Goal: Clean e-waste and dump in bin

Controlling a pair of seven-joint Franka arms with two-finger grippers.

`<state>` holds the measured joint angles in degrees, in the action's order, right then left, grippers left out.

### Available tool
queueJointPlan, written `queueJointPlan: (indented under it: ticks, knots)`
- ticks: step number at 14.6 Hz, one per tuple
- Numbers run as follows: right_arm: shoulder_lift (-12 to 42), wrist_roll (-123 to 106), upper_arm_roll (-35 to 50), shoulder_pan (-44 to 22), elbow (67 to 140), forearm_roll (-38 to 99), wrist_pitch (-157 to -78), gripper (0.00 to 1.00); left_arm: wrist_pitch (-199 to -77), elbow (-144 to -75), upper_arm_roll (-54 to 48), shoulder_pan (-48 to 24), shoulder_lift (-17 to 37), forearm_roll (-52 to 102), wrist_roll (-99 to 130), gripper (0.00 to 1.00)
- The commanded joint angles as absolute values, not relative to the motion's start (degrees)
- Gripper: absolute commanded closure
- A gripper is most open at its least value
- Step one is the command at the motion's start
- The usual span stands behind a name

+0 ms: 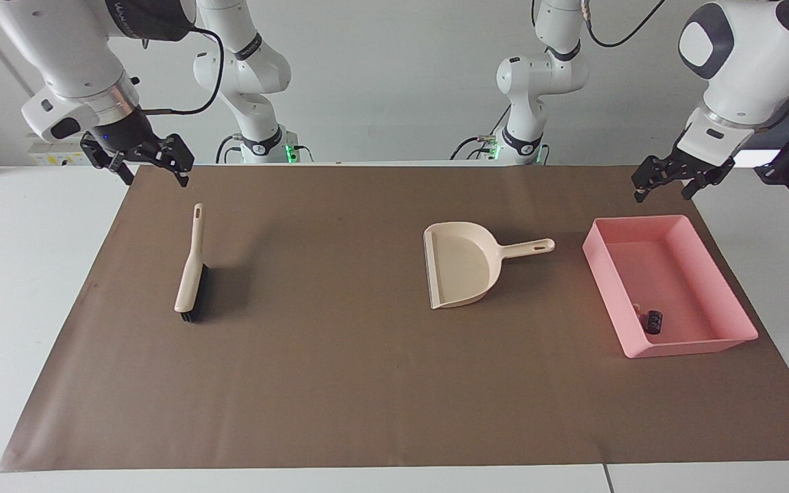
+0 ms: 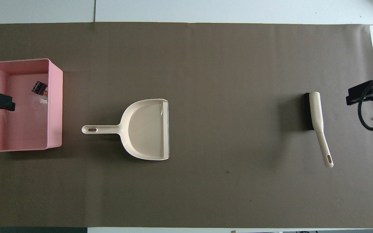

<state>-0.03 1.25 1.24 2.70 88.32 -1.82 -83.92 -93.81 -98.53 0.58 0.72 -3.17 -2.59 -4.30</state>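
- The e-waste lies inside the bin, in the corner farthest from the robots on the dustpan's side: one small black block and one whitish scrap touching or just beside it. I count two pieces, with none visible on the brown mat.
- The left claw hangs in the air with its fingers spread and nothing between them, high above the bin. The e-waste is below it and away from the robots, along the bin's long axis.
- The right claw is also spread and empty, raised above the brush end of the mat, midway along that side. The brush lies below it, handle tip toward the robots, long axis running away from them.
- The dustpan lies flat and empty between brush and bin, its handle pointing at the bin. The left arm is the nearer one to it.
- Count: one bin, one dustpan, one brush, two claws.
- Judged from this layout, the dumping looks complete, so no further grasp seems called for.
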Motion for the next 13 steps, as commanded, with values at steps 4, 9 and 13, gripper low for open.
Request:
queueJointPlan:
  ticks: [4,9,13]
  knots:
    - [-0.35,-0.09,1.49,3.16,88.68,-1.85,-83.76,0.0,-92.46,-99.49,0.53,1.93,-4.48,-1.85,-3.6,0.02]
    - [-0.35,-0.09,1.49,3.16,88.68,-1.85,-83.76,0.0,-92.46,-99.58,0.53,1.93,-4.48,-1.85,-3.78,0.02]
    - [-0.26,-0.09,1.49,3.16,88.68,-1.85,-83.76,0.0,-92.98,-100.19,0.53,1.93,-4.57,-1.85,-3.87,0.02]
